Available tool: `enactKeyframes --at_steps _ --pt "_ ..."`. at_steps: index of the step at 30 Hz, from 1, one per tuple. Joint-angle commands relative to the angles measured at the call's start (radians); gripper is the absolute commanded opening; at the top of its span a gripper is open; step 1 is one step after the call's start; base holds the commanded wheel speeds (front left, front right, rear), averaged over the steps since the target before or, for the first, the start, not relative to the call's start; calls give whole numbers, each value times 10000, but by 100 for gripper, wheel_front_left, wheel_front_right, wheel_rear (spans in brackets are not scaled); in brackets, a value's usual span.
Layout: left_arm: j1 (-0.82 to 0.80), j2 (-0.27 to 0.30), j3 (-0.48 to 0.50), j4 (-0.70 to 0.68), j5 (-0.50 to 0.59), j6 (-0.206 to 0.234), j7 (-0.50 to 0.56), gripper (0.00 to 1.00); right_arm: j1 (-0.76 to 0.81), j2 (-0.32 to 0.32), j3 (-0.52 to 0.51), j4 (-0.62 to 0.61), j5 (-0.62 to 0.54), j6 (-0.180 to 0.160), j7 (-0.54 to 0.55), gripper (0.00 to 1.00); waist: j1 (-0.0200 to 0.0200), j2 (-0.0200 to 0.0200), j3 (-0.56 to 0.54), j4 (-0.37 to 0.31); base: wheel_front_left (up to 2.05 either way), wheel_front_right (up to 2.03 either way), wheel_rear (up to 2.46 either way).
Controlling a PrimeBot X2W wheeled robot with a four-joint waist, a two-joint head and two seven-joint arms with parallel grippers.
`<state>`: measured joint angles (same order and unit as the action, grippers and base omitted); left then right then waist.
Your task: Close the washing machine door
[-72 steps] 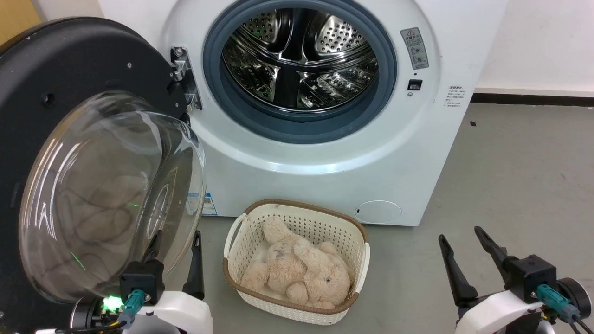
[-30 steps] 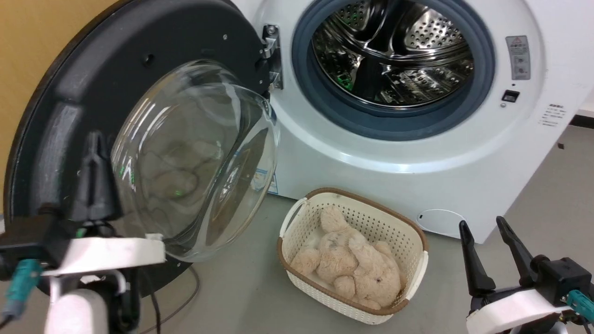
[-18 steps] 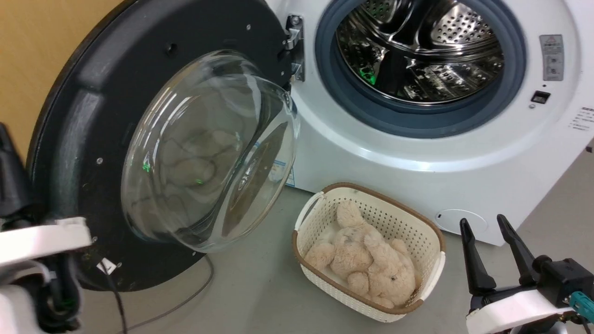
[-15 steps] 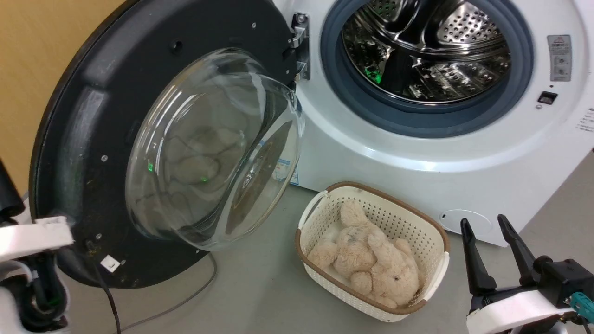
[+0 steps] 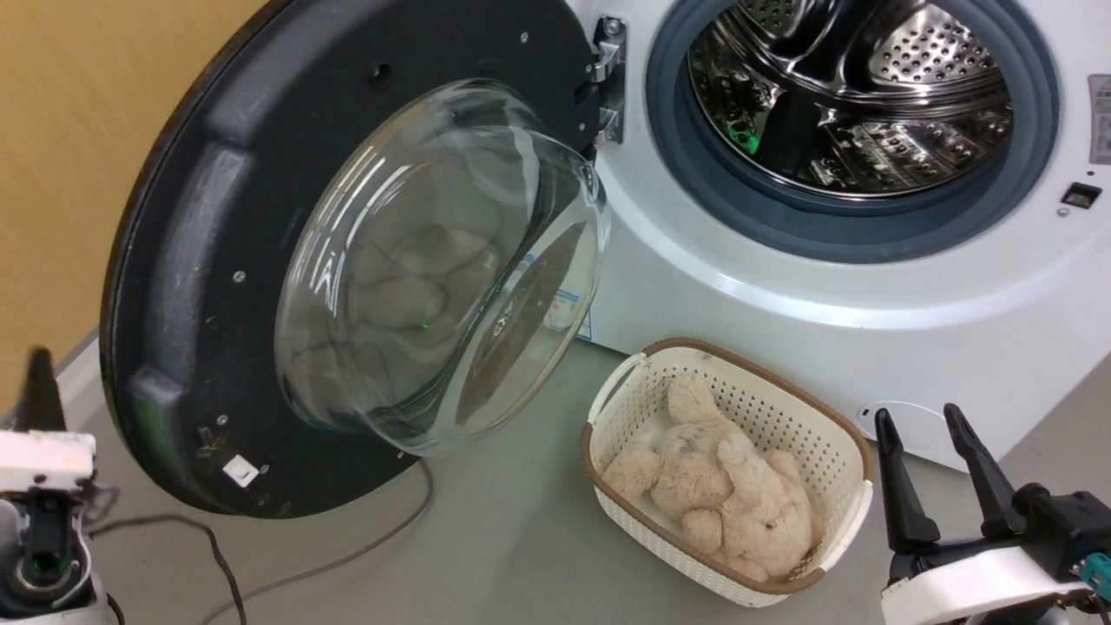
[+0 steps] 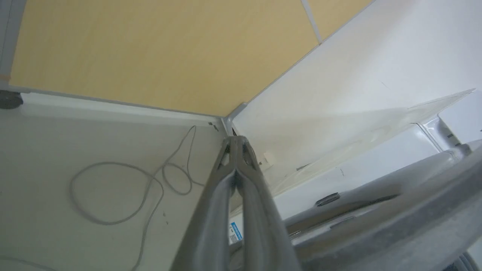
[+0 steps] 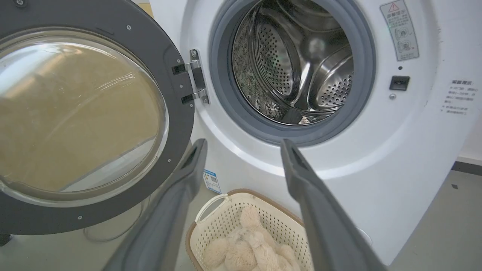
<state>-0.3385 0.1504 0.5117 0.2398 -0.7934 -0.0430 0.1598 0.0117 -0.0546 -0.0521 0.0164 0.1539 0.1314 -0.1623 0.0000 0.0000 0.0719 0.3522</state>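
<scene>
The washing machine door (image 5: pixel 200 260) stands swung wide open at the left, its glass bowl (image 5: pixel 443 260) bulging toward me. The white washing machine (image 5: pixel 868 321) is on the right, with the steel drum (image 5: pixel 851 95) exposed. At the lower left my left gripper (image 5: pixel 39 358) sits shut and empty, just outside the door's free edge. In the left wrist view its fingers (image 6: pixel 237 140) are pressed together and point at the floor corner, with the door's outer side (image 6: pixel 414 210) at the lower right. My right gripper (image 5: pixel 918 417) is open and empty, low in front of the machine (image 7: pixel 376 150); the right wrist view looks between its fingers (image 7: pixel 243 143) at the machine and the basket.
A cream basket (image 5: pixel 855 521) holding a beige plush toy (image 5: pixel 720 495) stands on the grey floor before the machine. A grey cable (image 5: pixel 347 555) trails under the door. A yellow wall (image 5: pixel 69 174) closes off the left side behind the door.
The head camera has turned left, shifting the whole scene right. My left gripper moved from in front of the glass bowl out past the door's left edge. The right gripper moved a little sideways.
</scene>
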Motion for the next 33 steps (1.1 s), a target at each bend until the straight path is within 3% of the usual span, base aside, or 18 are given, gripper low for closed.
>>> enactKeyframes --at_steps 1,8,13,25,33 --pt "-216 144 194 626 -503 -147 400 0 -17 29 -56 23 130 -5 -135 100 0 0 11 101 0 0 0" --pt "-199 148 128 1841 -1254 -440 1303 0 96 31 -219 25 286 -5 -261 100 0 0 29 334 0 0 0" --pt "-202 -178 -149 2157 -1952 -541 1986 0 122 33 -253 63 380 -6 -365 100 0 0 80 551 0 0 0" --pt "902 -845 -996 724 -4487 -677 3941 0 188 37 -342 195 636 -6 -616 100 0 0 37 1041 0 0 0" --pt "2196 -992 -2311 -1133 -6217 -765 4981 0 203 40 -494 297 792 -7 -783 100 0 0 -36 1317 0 0 0"
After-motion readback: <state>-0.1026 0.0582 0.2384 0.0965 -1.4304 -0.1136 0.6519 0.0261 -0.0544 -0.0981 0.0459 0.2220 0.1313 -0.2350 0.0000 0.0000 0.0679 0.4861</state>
